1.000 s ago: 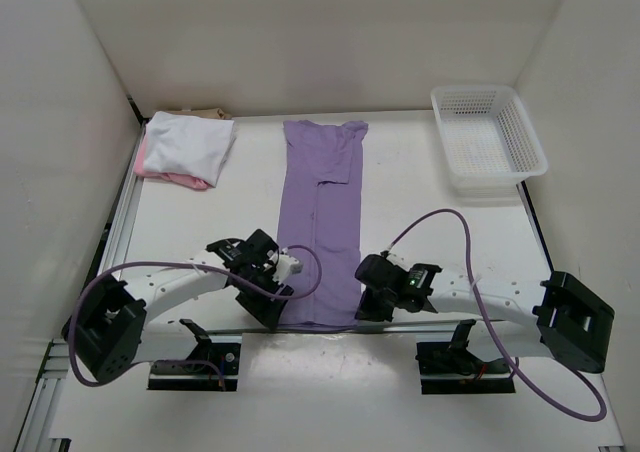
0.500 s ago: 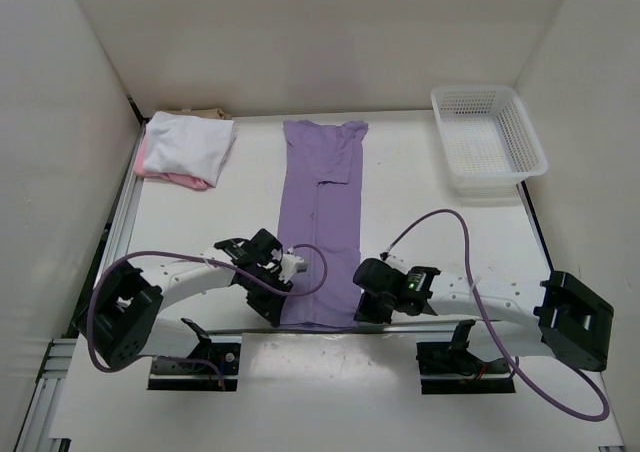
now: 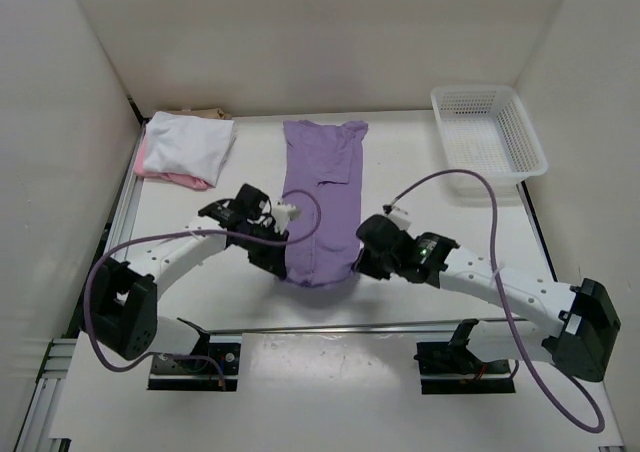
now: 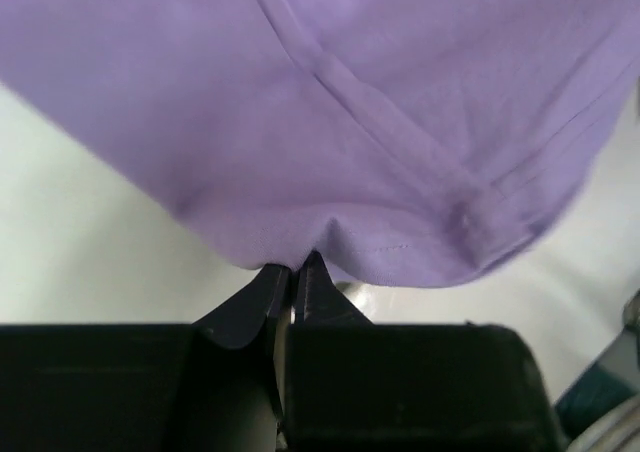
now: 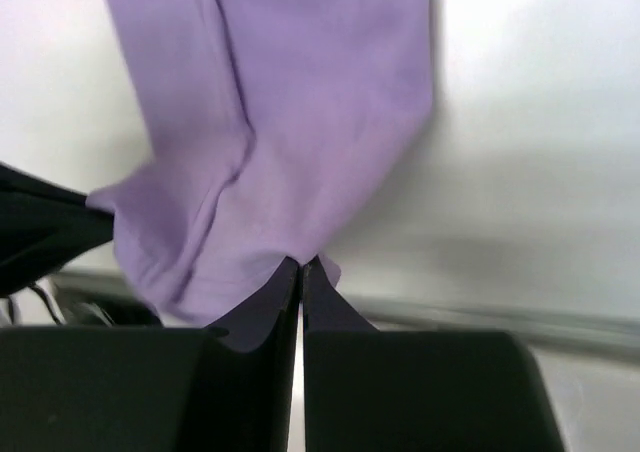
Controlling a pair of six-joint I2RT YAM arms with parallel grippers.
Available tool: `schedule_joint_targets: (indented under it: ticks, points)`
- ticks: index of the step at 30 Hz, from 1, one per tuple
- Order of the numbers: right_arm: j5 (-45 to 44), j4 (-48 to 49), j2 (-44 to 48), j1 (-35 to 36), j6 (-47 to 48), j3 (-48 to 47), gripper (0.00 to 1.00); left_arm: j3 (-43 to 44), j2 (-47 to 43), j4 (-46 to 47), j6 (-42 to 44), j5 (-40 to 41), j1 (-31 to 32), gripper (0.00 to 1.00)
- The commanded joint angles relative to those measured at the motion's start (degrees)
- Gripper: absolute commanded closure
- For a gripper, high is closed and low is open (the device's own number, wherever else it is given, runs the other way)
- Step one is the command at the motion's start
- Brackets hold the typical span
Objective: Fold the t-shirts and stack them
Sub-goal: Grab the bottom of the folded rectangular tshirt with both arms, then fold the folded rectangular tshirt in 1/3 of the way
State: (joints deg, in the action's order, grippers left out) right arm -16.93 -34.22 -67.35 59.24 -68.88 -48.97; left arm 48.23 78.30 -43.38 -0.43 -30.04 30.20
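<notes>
The lavender shirt (image 3: pixel 322 187) lies down the middle of the bench (image 3: pixel 420 172), already narrowed to a long strip with its collar end at the far side. Its near hem is lifted off the surface, pinched at both corners. The left fingers (image 4: pixel 255 302) are clenched on the hem's left corner and the right fingers (image 5: pixel 262 310) are clamped on the other, with cloth bunching just above each tip. Holding both corners level looks meant to carry the hem toward the collar, halving the strip without skewing it. At the far left the white shirt (image 3: pixel 190 140) sits folded on the pink shirt (image 3: pixel 170 177), and a bit of the tan shirt (image 3: pixel 205 113) shows behind them. I'd guess that pile is where this one is bound. The mesh basket (image 3: pixel 488 184) stands at the far right, well apart.
</notes>
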Motion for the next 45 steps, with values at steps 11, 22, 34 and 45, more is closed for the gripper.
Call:
schedule_joint_targets:
  ticks: [11,22,34,45]
  points:
    - [12.3,7.1,-19.7,-28.8,23.6,-18.3,1.00,33.1,20.0,-1.2,0.4,5.8,-9.5,0.89]
    - [22.1,7.8,-39.3,-34.6,25.1,-36.0,1.00,49.1,39.2,-1.2,0.4,-1.8,-15.6,0.89]
    - [26.6,7.1,-52.8,-38.5,25.5,-45.8,0.47,67.3,53.7,-1.2,0.4,-2.9,-17.4,0.63]
    - [26.6,0.7,-47.4,-43.3,34.7,-47.8,0.30,63.6,41.4,-1.7,0.4,16.2,-19.0,0.33]
